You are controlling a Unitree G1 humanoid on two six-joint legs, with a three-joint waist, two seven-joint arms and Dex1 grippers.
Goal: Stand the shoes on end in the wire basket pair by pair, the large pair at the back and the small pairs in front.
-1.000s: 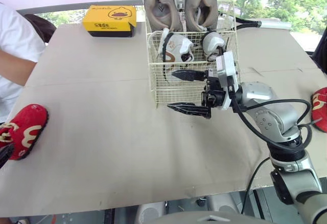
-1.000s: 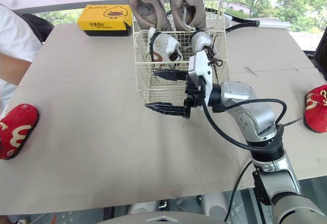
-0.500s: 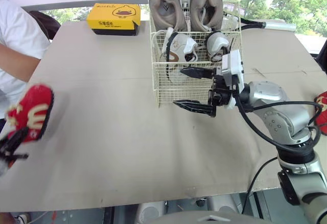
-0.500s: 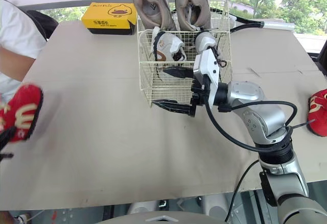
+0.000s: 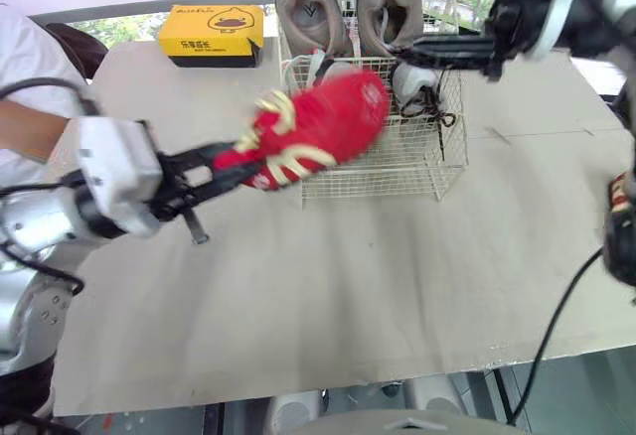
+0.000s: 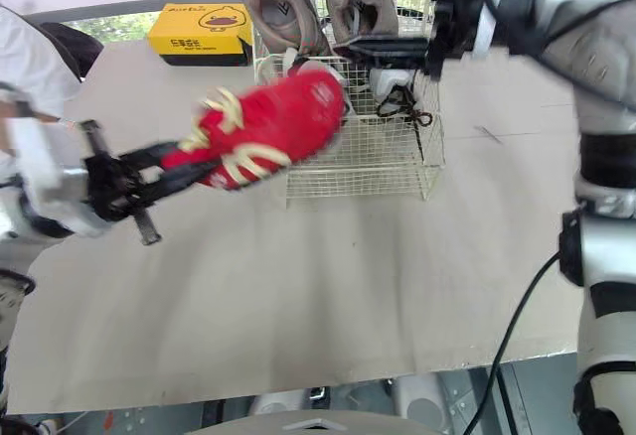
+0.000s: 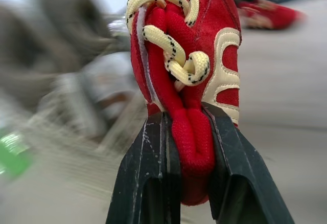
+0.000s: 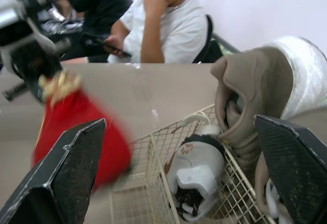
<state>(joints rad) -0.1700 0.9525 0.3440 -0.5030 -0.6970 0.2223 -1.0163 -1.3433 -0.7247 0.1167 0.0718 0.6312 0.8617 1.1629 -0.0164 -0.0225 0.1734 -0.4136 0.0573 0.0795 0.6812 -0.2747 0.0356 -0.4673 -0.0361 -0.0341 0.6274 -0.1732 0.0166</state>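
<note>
My left gripper is shut on the heel of a red shoe with cream laces and holds it in the air, toe toward the wire basket. In the left wrist view the black fingers pinch the red shoe. Two large beige shoes stand on end at the basket's back, with small white shoes in front of them. My right gripper hangs open above the basket. Between its fingers I see a small white shoe.
A second red shoe lies at the table's right edge. A yellow box sits at the back left. A person in a white shirt sits at the table's left side. Bare tabletop lies in front of the basket.
My left gripper has shut on the red shoe and swung it from the table's far left up to the basket's front. My right gripper rose from the basket's front to above it.
</note>
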